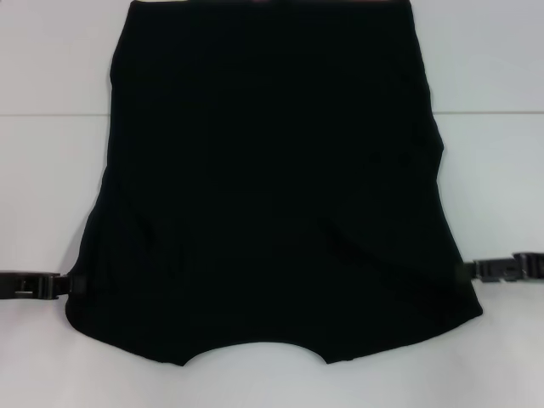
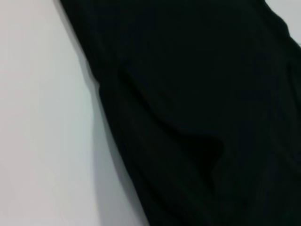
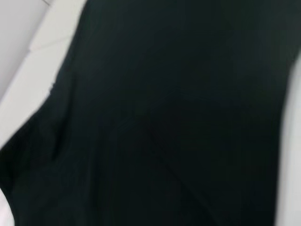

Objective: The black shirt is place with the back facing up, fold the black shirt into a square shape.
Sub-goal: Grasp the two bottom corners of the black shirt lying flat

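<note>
- The left claw (image 1: 75, 283) sits low at the shirt's left edge, touching the cloth; whether it grips cannot be told.
- The black shirt (image 1: 276, 187) lies flat mid-bench, sleeves folded in, curved neckline nearest the robot, between both claws.
- The right claw (image 1: 469, 270) meets the shirt's right edge; its opening cannot be told.
- The bench (image 1: 493, 68) is plain white.
</note>
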`<state>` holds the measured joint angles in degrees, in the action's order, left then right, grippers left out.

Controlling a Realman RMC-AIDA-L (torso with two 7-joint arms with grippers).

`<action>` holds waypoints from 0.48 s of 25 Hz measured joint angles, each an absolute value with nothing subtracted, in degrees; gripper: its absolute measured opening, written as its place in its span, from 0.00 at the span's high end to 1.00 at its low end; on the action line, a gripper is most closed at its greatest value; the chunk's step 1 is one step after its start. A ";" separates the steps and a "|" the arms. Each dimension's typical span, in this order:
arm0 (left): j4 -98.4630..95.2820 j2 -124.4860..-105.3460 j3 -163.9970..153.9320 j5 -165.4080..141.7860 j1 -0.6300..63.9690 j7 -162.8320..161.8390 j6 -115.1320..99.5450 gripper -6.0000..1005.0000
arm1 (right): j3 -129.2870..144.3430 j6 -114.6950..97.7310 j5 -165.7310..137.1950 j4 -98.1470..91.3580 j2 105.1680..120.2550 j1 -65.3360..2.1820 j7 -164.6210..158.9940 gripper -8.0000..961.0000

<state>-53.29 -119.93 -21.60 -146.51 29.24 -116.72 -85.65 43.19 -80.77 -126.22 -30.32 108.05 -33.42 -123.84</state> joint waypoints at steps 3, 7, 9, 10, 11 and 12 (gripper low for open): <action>-53.27 -119.94 -21.72 -146.01 29.26 -116.72 -85.70 0.96 | 43.14 -80.99 -127.92 -30.32 107.90 -33.19 -124.54 0.18; -53.25 -119.88 -21.81 -145.65 29.30 -116.72 -85.77 0.96 | 43.25 -80.91 -129.61 -30.32 108.31 -33.53 -124.64 0.18; -53.26 -119.86 -21.85 -145.64 29.35 -116.72 -85.78 0.96 | 43.37 -80.81 -130.23 -30.32 108.46 -33.85 -124.69 0.18; -53.26 -119.86 -21.88 -145.64 29.37 -116.72 -85.78 0.96 | 43.41 -80.79 -130.48 -30.32 108.51 -33.95 -124.73 0.18; -53.26 -119.86 -21.88 -145.63 29.37 -116.72 -85.78 0.96 | 43.45 -80.76 -130.72 -30.32 108.61 -34.04 -124.77 0.18; -53.26 -119.87 -21.88 -145.63 29.37 -116.72 -85.78 0.96 | 43.46 -80.74 -130.89 -30.32 108.70 -34.08 -124.83 0.18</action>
<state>-53.26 -119.87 -21.88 -145.63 29.37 -116.72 -85.78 43.46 -80.74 -130.89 -30.32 108.70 -34.08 -124.83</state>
